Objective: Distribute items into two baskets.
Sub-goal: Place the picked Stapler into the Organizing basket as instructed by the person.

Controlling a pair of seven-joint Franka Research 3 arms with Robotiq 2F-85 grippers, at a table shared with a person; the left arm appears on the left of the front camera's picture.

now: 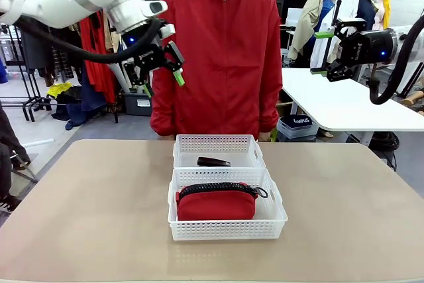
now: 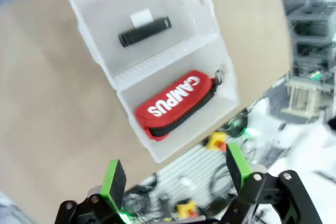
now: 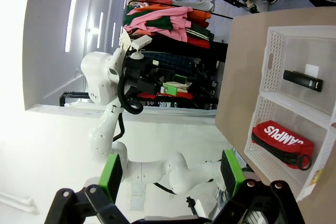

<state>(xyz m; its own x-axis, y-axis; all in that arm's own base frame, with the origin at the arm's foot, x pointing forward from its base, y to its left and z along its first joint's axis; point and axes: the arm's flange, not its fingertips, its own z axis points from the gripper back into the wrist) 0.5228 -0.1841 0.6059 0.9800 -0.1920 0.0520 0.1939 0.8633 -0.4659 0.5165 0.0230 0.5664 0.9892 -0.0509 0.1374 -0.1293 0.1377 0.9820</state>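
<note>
I am holding my left gripper (image 1: 161, 64) high above the table's (image 1: 86, 210) left side, its black fingers spread wide with nothing between the green pads (image 2: 113, 179). My right gripper (image 1: 329, 53) is hanging high at the right, jaws equally wide apart and pinching nothing.

Below, two shallow white plastic baskets are sitting end to end, touching, at the middle of the smooth tan tabletop. Their walls are a fine perforated lattice with rounded corners. The nearer basket (image 1: 228, 228) is holding the red pouch (image 1: 215, 203), a soft, plump fabric shape lying on its side, its black zipper running along the top edge with a small pull ring at one end. From my left wrist I am reading white block letters, "CAMPUS", across its cloth face. The farther basket (image 1: 218, 144) is holding the stapler (image 1: 213, 162), a small, slim, hard black bar lying flat on the floor of the basket, beside a small white label (image 2: 140, 18).

A person in a glossy red zip jacket (image 1: 222, 51) is standing at the far edge.
</note>
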